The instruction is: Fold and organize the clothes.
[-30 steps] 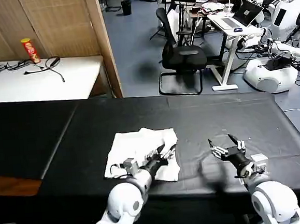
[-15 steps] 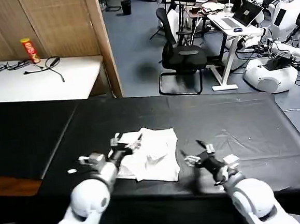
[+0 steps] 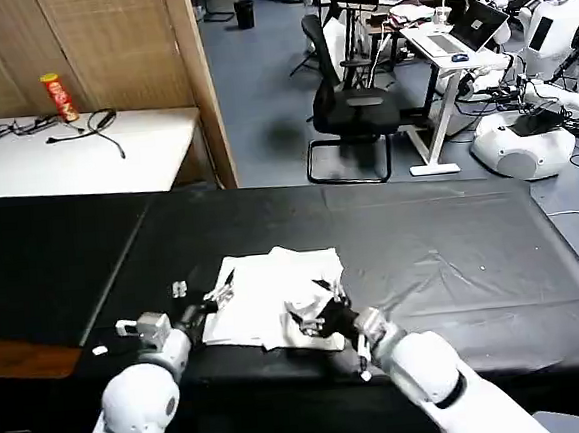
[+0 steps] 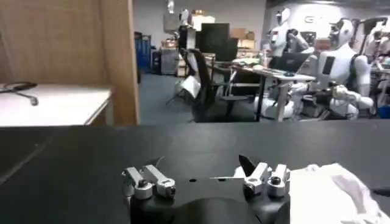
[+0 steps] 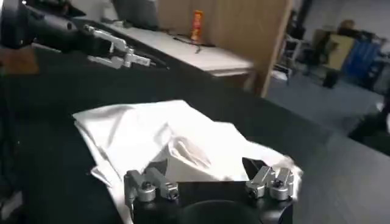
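The clothes are one white T-shirt, lying folded and rumpled on the black table. My left gripper stands open just off the shirt's left edge, with nothing between its fingers. In the left wrist view this gripper hovers over bare black cloth, and the shirt lies beside one finger. My right gripper is open over the shirt's near right part. In the right wrist view that gripper straddles a raised fold of the shirt and is starting to close on it.
A white side table with cables and a red can stands at the back left, beside a wooden partition. An office chair and desks stand beyond the table's far edge. A brown board lies near left.
My left gripper has come off the shirt and drawn back to its left edge. My right gripper has swung left from bare table onto the shirt's near right part.
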Robot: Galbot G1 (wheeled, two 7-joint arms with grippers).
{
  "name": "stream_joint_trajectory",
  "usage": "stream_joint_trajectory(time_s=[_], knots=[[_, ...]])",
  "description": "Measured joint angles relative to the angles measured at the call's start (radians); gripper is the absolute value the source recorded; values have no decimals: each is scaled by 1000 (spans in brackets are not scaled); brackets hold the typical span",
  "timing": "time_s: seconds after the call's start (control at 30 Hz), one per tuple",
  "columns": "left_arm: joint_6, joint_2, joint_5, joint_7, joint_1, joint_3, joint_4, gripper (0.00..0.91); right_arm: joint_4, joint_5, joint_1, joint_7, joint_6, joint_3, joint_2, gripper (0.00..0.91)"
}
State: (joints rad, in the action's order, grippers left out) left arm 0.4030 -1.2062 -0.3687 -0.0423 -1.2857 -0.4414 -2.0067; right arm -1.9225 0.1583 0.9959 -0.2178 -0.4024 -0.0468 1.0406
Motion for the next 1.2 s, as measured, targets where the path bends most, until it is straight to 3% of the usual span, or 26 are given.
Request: stream_joint_trajectory(time_s=[0.2,0.27,0.3,0.33,0.37,0.73,1.03,1.2], knots=[[-4,-2,6,1,-16,-5,5,878,-30,9,22,-6,0,7,-22,39],[-4,-6,7,1,-16,-5,11,878,-51,23,48,-5,-1,27,-38,88],[-5,-8,7,1,-15,-3,15,878,-62,31,65,-2,-6,40,-47,371],[-7,-10,8,2,-14,-2,19,878,-74,37,83,-3,-12,56,-56,566],[-8,-12,8,2,-13,-1,21,878,-84,44,101,-5,-15,71,-64,868],[-20,-18,8,4,-16,-5,47,878,-161,129,279,63,-57,236,-101,878],[-60,-43,-5,39,-10,-5,100,878,-236,293,416,136,-79,364,-70,878],[-59,-59,-82,40,4,-9,112,878,-265,325,473,149,-71,436,-31,878]])
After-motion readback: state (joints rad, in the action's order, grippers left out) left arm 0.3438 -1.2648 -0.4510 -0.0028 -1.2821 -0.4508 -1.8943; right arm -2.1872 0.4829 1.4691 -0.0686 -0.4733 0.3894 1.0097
